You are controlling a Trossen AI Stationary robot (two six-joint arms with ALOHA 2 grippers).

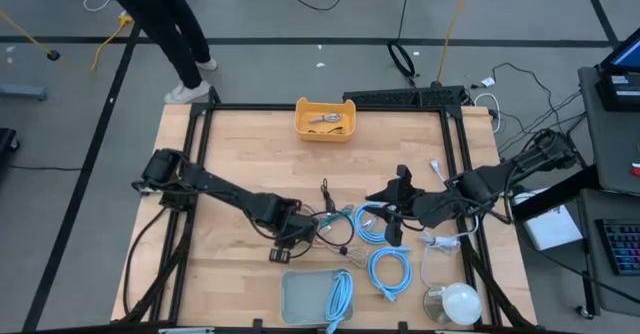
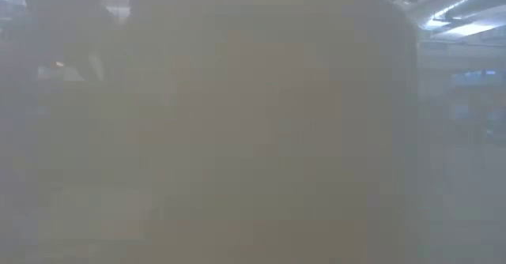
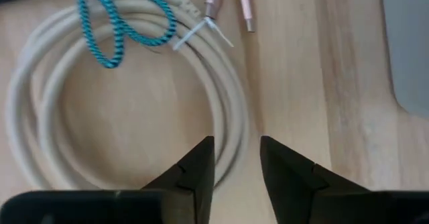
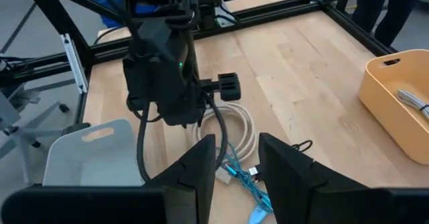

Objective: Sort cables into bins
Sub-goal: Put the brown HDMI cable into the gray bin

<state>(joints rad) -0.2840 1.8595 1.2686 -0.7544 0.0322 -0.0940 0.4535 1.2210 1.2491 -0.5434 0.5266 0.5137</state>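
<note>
On the bare plank table (image 1: pixel 240 144), the translucent grey bin (image 1: pixel 305 296) at the near edge holds one blue cable (image 1: pixel 340 296), while the left gripper (image 3: pixel 236 158), fingers slightly parted and empty, hovers over the smooth beige coil (image 3: pixel 40 110); the right gripper (image 4: pixel 236 155) likewise gapes, holding nothing.

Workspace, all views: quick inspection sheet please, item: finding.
Surface: wooden table in a black frame.
Job's things: orange bin at the far edge, holding a grey cable; grey bin at the near edge with a light-blue cable partly in it; two coiled blue cables right of centre; beige coiled cable with a teal cable across it.
Clutter: white dome and a white cord near the right corner.
Grippers: left gripper open over the beige coil's rim; right gripper open, holding nothing, above the table.
Surroundings: person's legs beyond the far-left corner; floor cords; low view shows nothing usable.
</note>
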